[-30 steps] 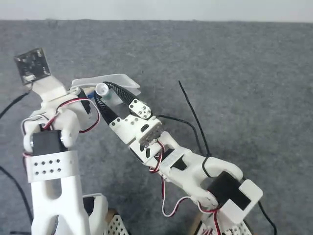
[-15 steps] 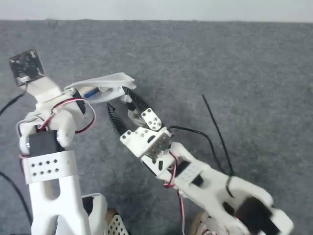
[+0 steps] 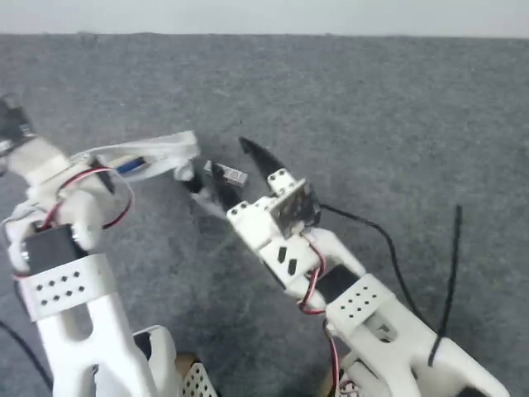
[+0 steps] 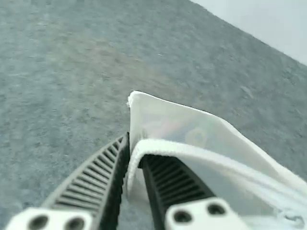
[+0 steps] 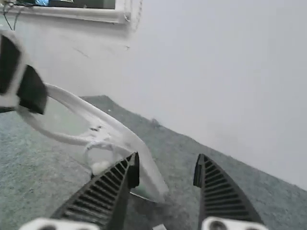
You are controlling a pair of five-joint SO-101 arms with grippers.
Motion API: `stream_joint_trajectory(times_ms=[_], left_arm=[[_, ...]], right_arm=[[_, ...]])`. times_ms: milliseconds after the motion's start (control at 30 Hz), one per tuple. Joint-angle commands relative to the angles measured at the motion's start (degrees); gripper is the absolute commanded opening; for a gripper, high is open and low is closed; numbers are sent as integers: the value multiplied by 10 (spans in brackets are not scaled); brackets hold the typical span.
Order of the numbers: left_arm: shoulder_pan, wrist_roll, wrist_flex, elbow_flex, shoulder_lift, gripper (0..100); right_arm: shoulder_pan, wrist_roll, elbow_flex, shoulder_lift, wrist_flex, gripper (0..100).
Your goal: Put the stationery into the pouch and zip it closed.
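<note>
High view: right end effector (image 3: pixel 238 169) has let go of the zip pull and backed away from the pouch (image 3: pixel 157 153) over the last second. It now sits just beside the mouth, fingers spread, nothing held. Left arm has swung the pouch leftward and a bit lower; left end effector (image 4: pixel 128 143) is pinching the pouch rim, grey desk (image 3: pixel 397 99) beneath. Blue item (image 3: pixel 128 166) shows through the clear wall. Reads as an unzipping just finished. Mouth looks unzipped, so putting in the small silver item on the desk is probably next, and right needs to pick it up.
</note>
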Motion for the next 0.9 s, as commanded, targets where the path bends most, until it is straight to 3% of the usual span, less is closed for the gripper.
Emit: stream_joint_trajectory(times_ms=[0, 300, 867], left_arm=[[-45, 10, -25, -12, -22, 12], [-84, 18, -37, -7, -22, 12], [-82, 17, -51, 8, -25, 13]], right_arm=[[29, -12, -70, -32, 98, 177], [37, -8, -173, 58, 236, 177], [36, 86, -403, 378, 389, 190]])
